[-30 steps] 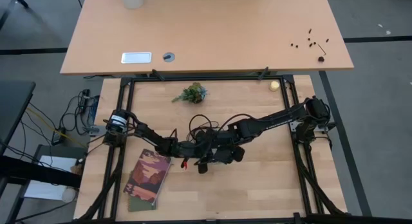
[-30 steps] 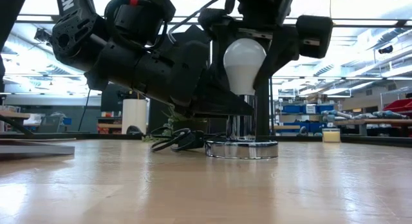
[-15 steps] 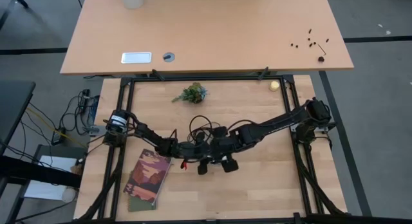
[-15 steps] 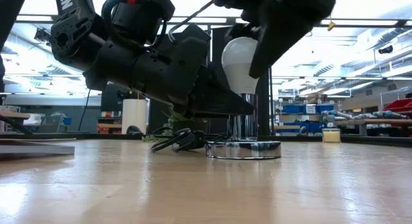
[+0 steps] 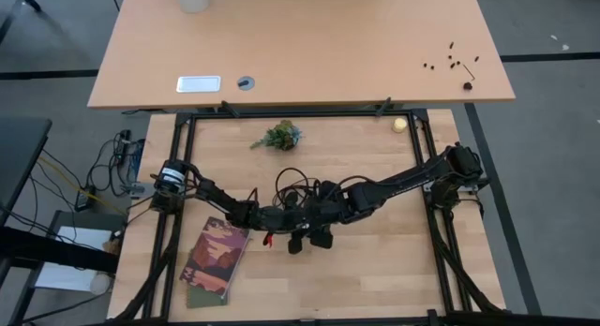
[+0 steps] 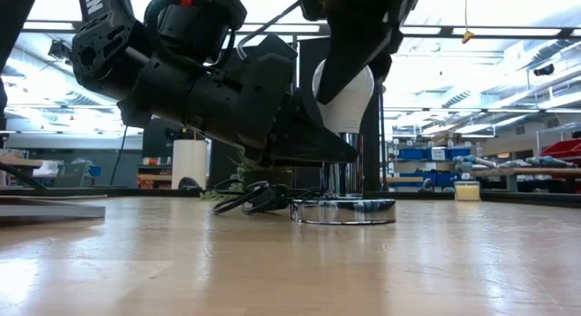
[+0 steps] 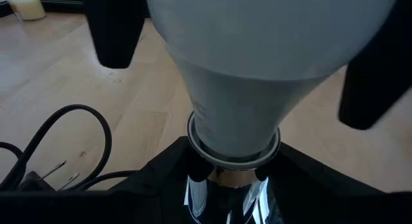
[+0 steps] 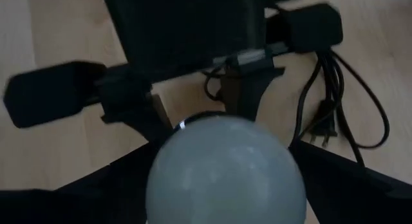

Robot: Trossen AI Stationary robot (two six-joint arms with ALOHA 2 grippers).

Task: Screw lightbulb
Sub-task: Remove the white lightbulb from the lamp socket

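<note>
The white frosted lightbulb (image 6: 347, 96) stands upright in a chrome socket stem (image 6: 343, 176) on a flat round silver disc (image 6: 343, 211) at the table's middle. It fills the left wrist view (image 7: 257, 63), and its dome shows in the right wrist view (image 8: 222, 169). My left gripper (image 6: 338, 154) reaches in low from the table's left and is shut on the socket stem. My right gripper (image 6: 356, 53) comes down from above and is open around the bulb. In the high view my right gripper (image 5: 317, 234) hides the bulb. My left gripper pinches the chrome socket stem (image 7: 225, 193) between its two fingers, just under the collar at the bulb's neck. The fingers come slanting down from the table's left. The socket stands upright with its disc flat on the table. My right gripper is open around the bulb's wide glass body (image 7: 360, 31), its two fingers (image 7: 116, 31) clear of it, one on each side. The fingers come from above, pointing down. The bulb stands upright, its base in the socket.
A coiled black cord (image 6: 250, 198) lies beside the disc on the left. A book (image 5: 216, 260) lies near the front left, a small plant (image 5: 278, 136) at the far middle, and a pale yellow round object (image 5: 400, 124) at the far right.
My right gripper has turned about its upright axis around the bulb, its wrist swinging round toward the table's near edge. The bulb has stayed upright in the socket. My left gripper has kept still on the stem.
</note>
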